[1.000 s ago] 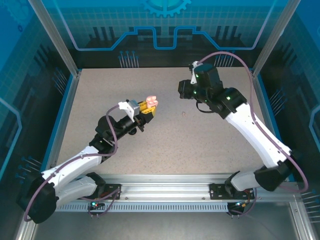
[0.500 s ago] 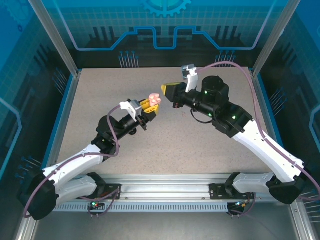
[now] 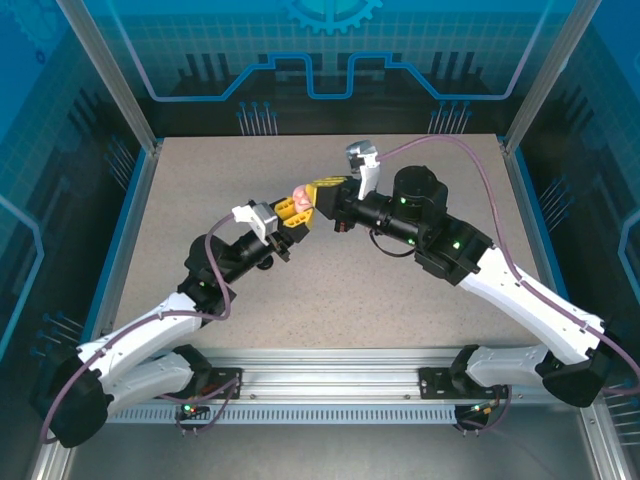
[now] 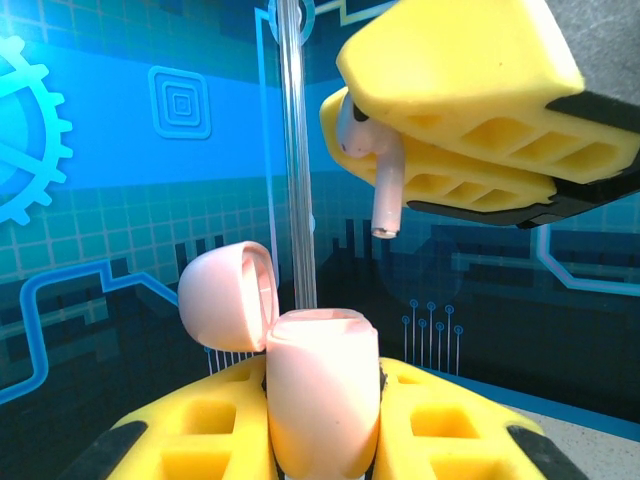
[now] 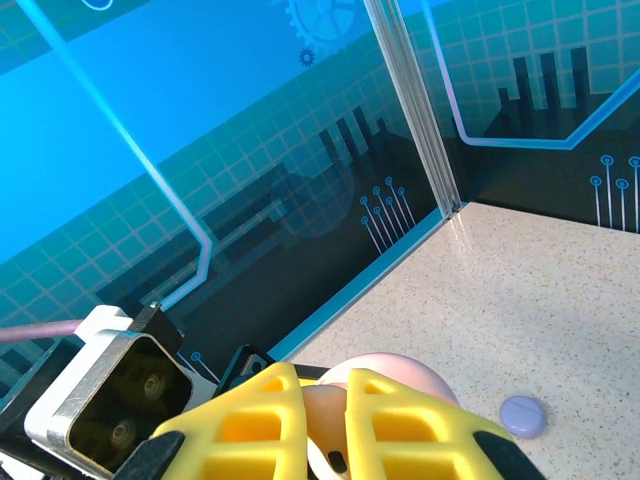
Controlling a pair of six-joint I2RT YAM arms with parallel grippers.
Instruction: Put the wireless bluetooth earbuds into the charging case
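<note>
My left gripper [image 3: 296, 210] [image 4: 322, 385] is shut on the pale pink charging case [image 4: 322, 400] [image 3: 300, 194] and holds it upright. Its lid [image 4: 228, 296] is swung open to the left. My right gripper [image 3: 322, 193] [image 5: 322, 425] is shut on a white earbud [image 4: 382, 180] [image 5: 335, 430]. In the left wrist view the earbud's stem points down, a little above and to the right of the case's open top, without touching it. The right gripper's yellow fingers [image 4: 470, 100] hang over the case. In the top view the two grippers meet tip to tip above the table's middle.
A small lavender round object [image 5: 524, 415] lies on the speckled table [image 5: 560, 300] beyond the right gripper. Blue enclosure walls and a clear corner post [image 4: 295, 150] stand behind the grippers. The table's blue rim [image 3: 122, 235] runs along its sides.
My right arm has swung left from the back right, bringing the earbud over the case. The left gripper, holding the case, has shifted only slightly.
</note>
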